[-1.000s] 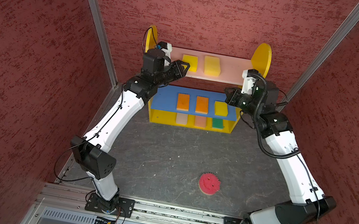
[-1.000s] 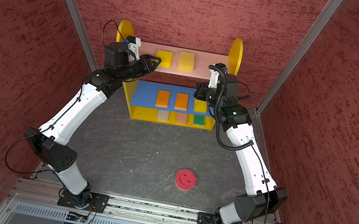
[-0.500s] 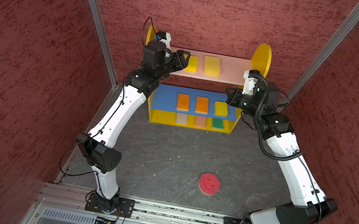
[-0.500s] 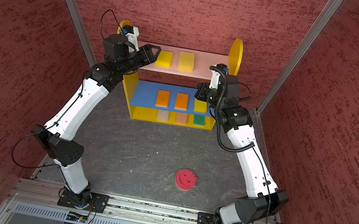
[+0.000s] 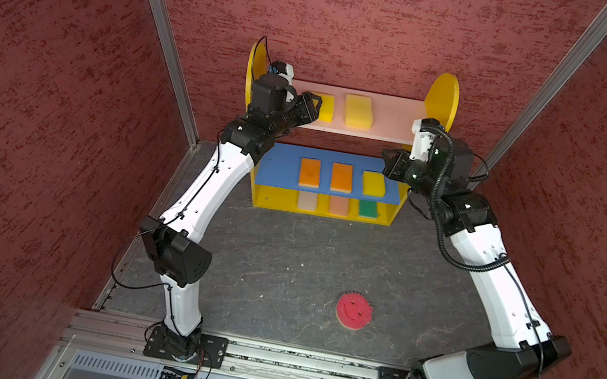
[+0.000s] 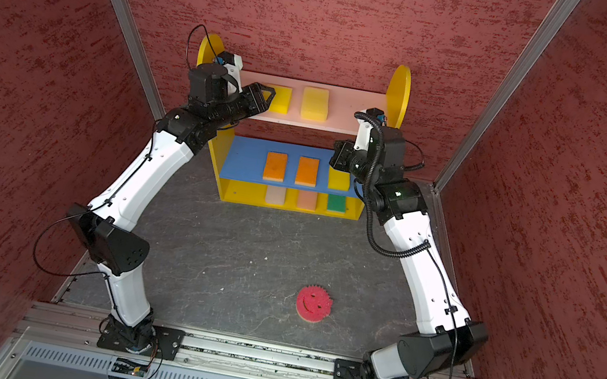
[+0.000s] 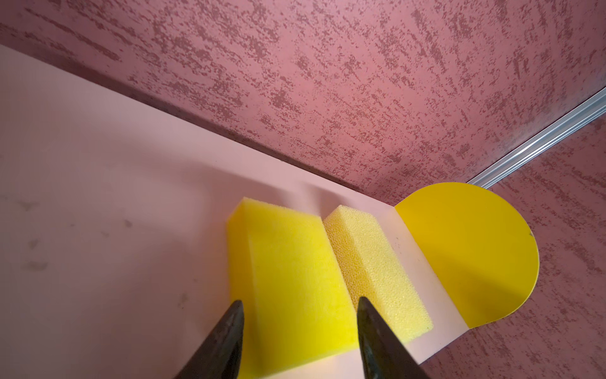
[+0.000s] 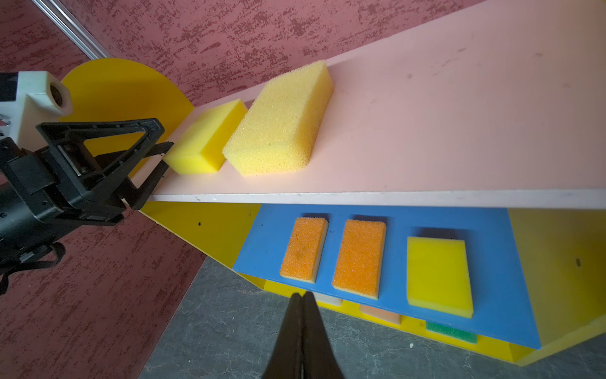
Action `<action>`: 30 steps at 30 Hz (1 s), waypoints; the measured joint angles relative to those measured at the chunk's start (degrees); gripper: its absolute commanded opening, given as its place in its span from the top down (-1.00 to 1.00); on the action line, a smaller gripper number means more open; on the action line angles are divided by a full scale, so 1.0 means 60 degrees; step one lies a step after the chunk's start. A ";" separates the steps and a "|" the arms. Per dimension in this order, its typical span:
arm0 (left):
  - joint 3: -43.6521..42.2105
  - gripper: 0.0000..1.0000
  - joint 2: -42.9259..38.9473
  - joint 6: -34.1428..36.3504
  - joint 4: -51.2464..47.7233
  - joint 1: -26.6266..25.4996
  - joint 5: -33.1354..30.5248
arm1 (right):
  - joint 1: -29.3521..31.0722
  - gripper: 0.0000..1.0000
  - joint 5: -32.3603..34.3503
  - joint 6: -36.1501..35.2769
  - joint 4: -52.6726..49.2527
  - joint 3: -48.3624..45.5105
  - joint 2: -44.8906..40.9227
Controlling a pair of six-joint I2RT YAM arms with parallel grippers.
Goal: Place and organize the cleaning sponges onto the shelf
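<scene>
The shelf (image 5: 443,93) stands at the back wall. On its pink top board lie a bright yellow sponge (image 5: 326,108) and a pale yellow sponge (image 5: 358,111). My left gripper (image 5: 315,107) is open at the bright yellow sponge's (image 7: 295,279) left end, its fingertips (image 7: 237,308) flanking that end. Two orange sponges (image 5: 309,172) and a yellow one (image 5: 373,183) lie on the blue board. Cream (image 5: 307,201), peach (image 5: 339,205) and green (image 5: 368,209) sponges lie on the bottom board. The round pink sponge (image 5: 353,311) lies on the floor. My right gripper (image 8: 303,295) is shut and empty, near the blue board's right end.
Red textured walls (image 5: 33,109) close in on both sides and behind the shelf. The dark grey floor (image 5: 282,250) stretches from the shelf to the metal rail (image 5: 284,358) at the arm bases. The pink board's right third (image 8: 459,115) is bare.
My left wrist is at the level of the top board, and its jaws stand wider than a second ago. The right arm has barely moved.
</scene>
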 measured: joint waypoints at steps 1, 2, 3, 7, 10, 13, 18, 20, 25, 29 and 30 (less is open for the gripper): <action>0.0000 0.10 0.0000 -0.0007 -0.0025 -0.0004 -0.0007 | -0.0004 0.87 0.0000 0.0004 0.0000 -0.0004 0.0000; 0.0000 0.12 0.0000 0.0000 -0.0058 -0.0004 -0.0007 | -0.0011 0.86 0.0000 0.0004 0.0004 -0.0007 0.0000; 0.0000 0.14 0.0000 0.0018 -0.0073 -0.0004 -0.0011 | -0.0018 0.86 0.0000 0.0000 0.0004 -0.0007 0.0000; 0.0000 0.16 0.0000 0.0029 -0.0091 -0.0007 -0.0029 | -0.0040 0.86 0.0004 0.0004 0.0004 -0.0007 -0.0007; 0.0000 0.14 0.0000 0.0029 -0.0098 -0.0007 -0.0058 | -0.0047 0.86 0.0000 0.0004 0.0007 -0.0058 -0.0018; 0.0000 0.04 0.0000 0.0044 -0.0131 -0.0007 -0.0106 | -0.0051 0.85 0.0000 0.0004 0.0007 -0.0106 -0.0022; -0.0051 -0.15 -0.0044 0.0029 -0.0117 -0.0011 -0.0229 | -0.0051 0.79 0.0000 0.0000 -0.0015 -0.0113 -0.0025; -0.0200 -0.20 -0.0189 0.0029 -0.0124 -0.0011 -0.0259 | -0.0051 0.75 0.0004 -0.0004 -0.0117 -0.0120 -0.0040; -0.0834 -0.28 -0.0900 0.0040 -0.0120 0.0015 -0.0423 | -0.0033 0.70 0.0229 -0.0007 -0.0765 -0.1005 -0.0692; -0.1577 -0.28 -0.2004 0.0040 0.0098 0.0004 -0.0499 | 0.0193 0.53 0.0597 0.0091 -0.1661 -0.2055 -0.1869; -0.1785 -0.29 -0.2361 0.0040 0.0175 -0.0011 -0.0514 | 0.0299 0.46 0.0685 0.0142 -0.1931 -0.2259 -0.2178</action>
